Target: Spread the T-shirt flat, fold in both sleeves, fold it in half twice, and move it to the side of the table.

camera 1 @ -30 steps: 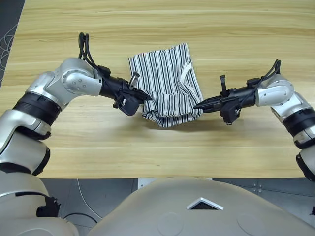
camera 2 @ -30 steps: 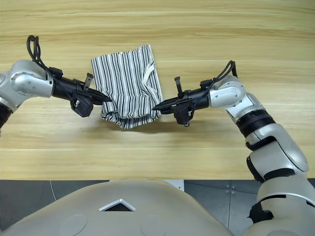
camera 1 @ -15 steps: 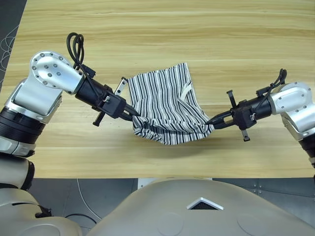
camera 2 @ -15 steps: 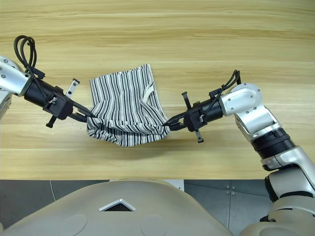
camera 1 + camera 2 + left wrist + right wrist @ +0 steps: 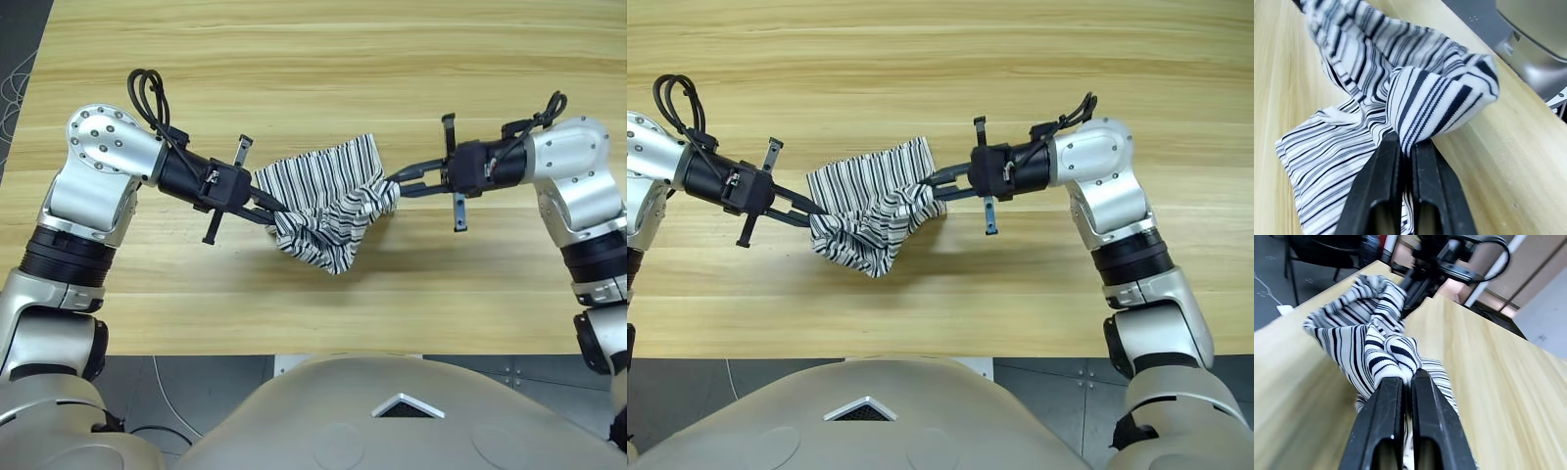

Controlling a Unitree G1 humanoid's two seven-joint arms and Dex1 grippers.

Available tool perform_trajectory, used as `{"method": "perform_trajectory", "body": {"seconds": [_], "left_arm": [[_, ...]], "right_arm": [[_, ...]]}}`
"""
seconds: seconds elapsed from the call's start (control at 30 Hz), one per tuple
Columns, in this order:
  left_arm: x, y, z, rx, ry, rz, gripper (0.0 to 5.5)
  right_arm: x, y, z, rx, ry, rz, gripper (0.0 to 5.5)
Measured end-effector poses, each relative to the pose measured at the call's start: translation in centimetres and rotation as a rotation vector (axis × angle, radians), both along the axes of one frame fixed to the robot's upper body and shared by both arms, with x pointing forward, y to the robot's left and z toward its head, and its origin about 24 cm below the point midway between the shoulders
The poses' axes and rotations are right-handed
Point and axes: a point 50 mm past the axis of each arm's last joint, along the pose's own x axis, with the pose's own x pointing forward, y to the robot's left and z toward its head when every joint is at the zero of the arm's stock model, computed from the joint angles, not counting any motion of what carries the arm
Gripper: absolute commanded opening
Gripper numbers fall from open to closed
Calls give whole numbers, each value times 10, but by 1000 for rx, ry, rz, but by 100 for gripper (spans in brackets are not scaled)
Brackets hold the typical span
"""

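The black-and-white striped T-shirt (image 5: 328, 196) hangs bunched between my two grippers, lifted off the wooden table (image 5: 313, 59) along its near edge, while its far edge still rests on the wood. My left gripper (image 5: 275, 208) is shut on the shirt's left corner; in the left wrist view the fingers (image 5: 1382, 177) pinch a fold of the striped cloth (image 5: 1420, 98). At the shirt's right side, my right gripper (image 5: 395, 182) is shut on the other corner, and the right wrist view has its fingers (image 5: 1386, 406) clamped on a bunch of T-shirt fabric (image 5: 1371, 338).
Bare wood lies all around the shirt, with wide room toward the far side. The table's near edge (image 5: 313, 351) runs just in front of the arms. A dark floor strip (image 5: 20, 59) borders the table on the left.
Both grippers have lifted the shirt's near corners. The right gripper moved left and up, so the cloth now sags bunched between them instead of stretched.
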Motion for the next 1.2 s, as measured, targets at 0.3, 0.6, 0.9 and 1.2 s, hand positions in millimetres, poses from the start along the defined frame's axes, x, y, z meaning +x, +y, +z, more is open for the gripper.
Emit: {"method": "perform_trajectory", "body": {"seconds": [0.3, 0.6, 0.9, 1.2], "left_arm": [[25, 29, -15, -68, 54, 238, 11], [45, 35, -39, -42, 103, 413, 11], [48, 48, -72, 58, 320, 599, 109], [61, 63, -56, -41, 327, 743, 143]], "right_arm": [[40, 4, -14, -80, -8, -158, 10], [55, 6, -36, -151, 4, -204, 10], [61, 14, -56, -209, 70, -242, 99], [78, 10, -62, -209, 69, -489, 171]]}}
